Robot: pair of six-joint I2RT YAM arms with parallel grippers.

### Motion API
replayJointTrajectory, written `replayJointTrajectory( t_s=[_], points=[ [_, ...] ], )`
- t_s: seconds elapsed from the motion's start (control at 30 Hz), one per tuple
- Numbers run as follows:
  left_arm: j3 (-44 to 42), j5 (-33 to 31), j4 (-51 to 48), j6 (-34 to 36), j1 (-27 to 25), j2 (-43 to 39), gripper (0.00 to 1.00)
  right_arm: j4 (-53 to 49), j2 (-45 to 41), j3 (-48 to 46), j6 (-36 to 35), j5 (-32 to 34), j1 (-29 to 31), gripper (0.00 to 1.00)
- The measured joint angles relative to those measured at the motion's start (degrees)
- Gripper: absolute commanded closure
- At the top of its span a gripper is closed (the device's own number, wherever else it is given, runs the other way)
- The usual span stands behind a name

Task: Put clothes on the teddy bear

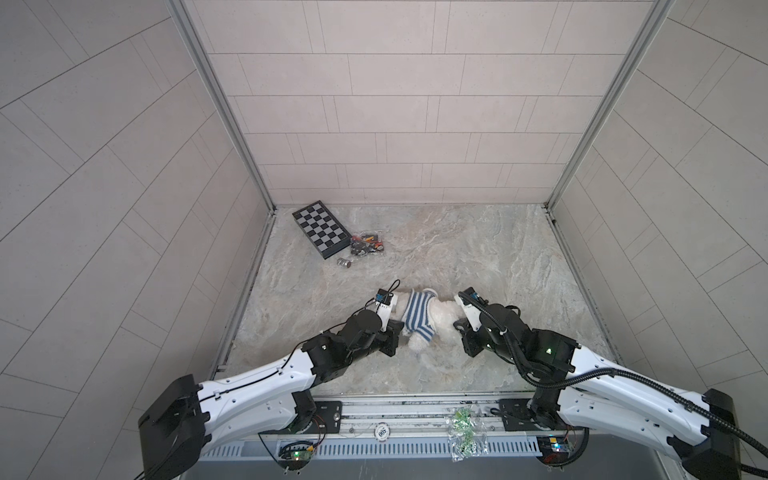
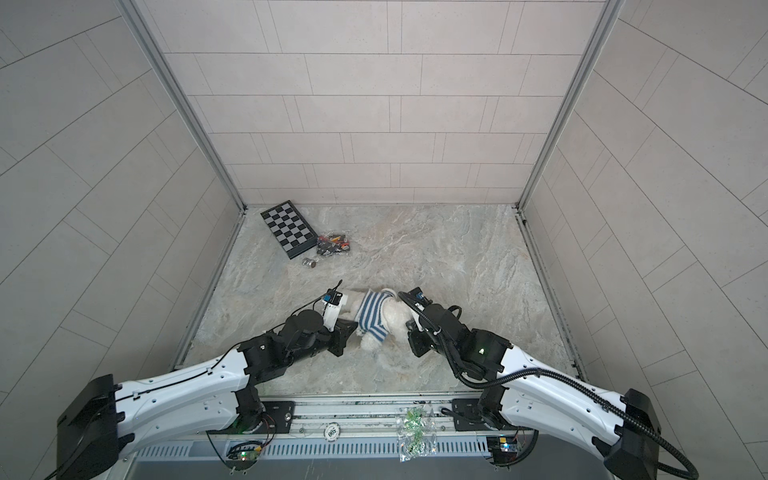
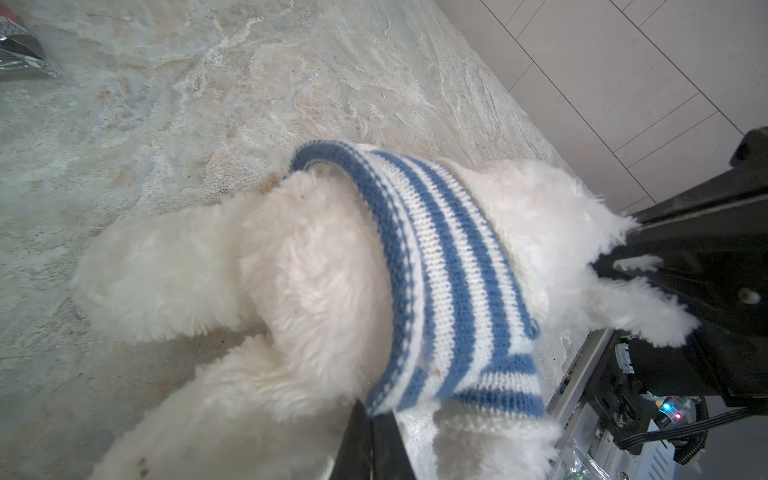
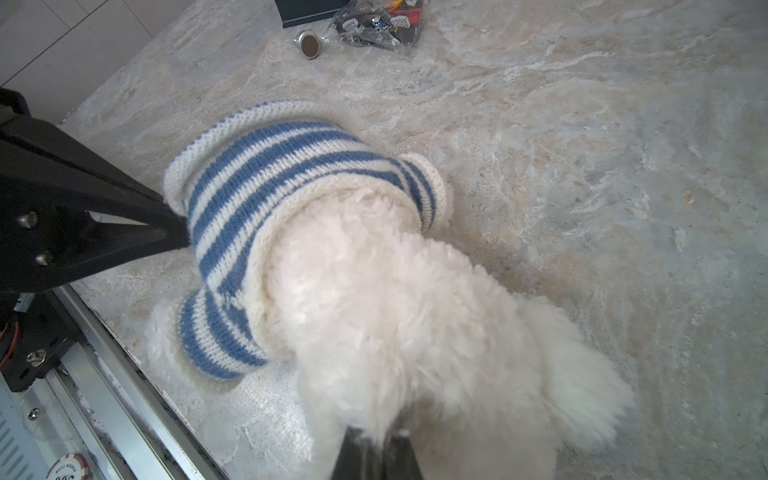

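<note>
**Item: teddy bear (image 1: 444, 321).** White plush, lying flat at mid-desk, somewhat toward the front edge, between the two grippers. Head toward the right arm, legs toward the left arm.

**Garment: striped shirt (image 1: 417, 318).** Blue-and-white knit, already over the torso. Collar sits at the neck, hem at the waist. One paw shows beyond the near sleeve; whether the far sleeve is filled cannot be told.

**Left gripper (image 3: 368, 419).** Jaws together at the shirt's hem, seemingly nipping its edge.

**Right gripper (image 4: 376, 436).** Jaws clamped on the fur of the bear's head, with tufts standing out between them.

**Step in hand (judged).** Late stage: seating the shirt.
- Keep the head grip steady as an anchor.
- Draw the hem toward the legs, along the body rather than upward, so the knit slides and does not bunch.
- Take knit only. Fur caught with the hem would drag the bear instead of the shirt.
- Check the far sleeve before letting go.

**Surroundings on the desk (image 1: 478, 249).**
- Chessboard (image 1: 320, 235), far left corner.
- Clear bag of small parts (image 1: 365, 245), just beside the board.
- Small metal cylinder (image 1: 344, 262), near the bag.

All three lie well apart from the bear and off the pulling line.

**Obstructions.** None between the jaws and the bear. The arms themselves crowd both ends, leaving little room to regrip.
</note>
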Motion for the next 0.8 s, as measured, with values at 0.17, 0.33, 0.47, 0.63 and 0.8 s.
replayJointTrajectory(
  t_s=[0.17, 0.33, 0.47, 0.63, 0.8],
  points=[
    [1.3, 0.0, 0.9, 0.1, -0.1, 2.8, 0.84, 0.3, 0.2, 0.0, 0.1, 0.0, -1.2, 1.0],
    [1.7, -0.4, 1.2, 0.2, -0.1, 2.8, 0.74, 0.6, 0.1, 0.0, 0.2, -0.4, -2.7, 1.0],
    [1.7, -1.1, 0.9, 0.4, -0.3, 1.6, 0.73, 0.7, 0.0, 0.0, 0.2, -1.0, -3.6, 1.0],
    [1.7, -1.8, 0.7, 1.1, -3.4, -0.1, 0.72, 0.8, -0.2, -0.1, 0.2, -1.6, -4.3, 1.0],
    [1.7, -1.5, 0.3, 1.5, -6.6, 0.0, 0.66, 1.0, -1.3, -0.7, 0.5, -2.0, -4.7, 1.0]
  ],
)
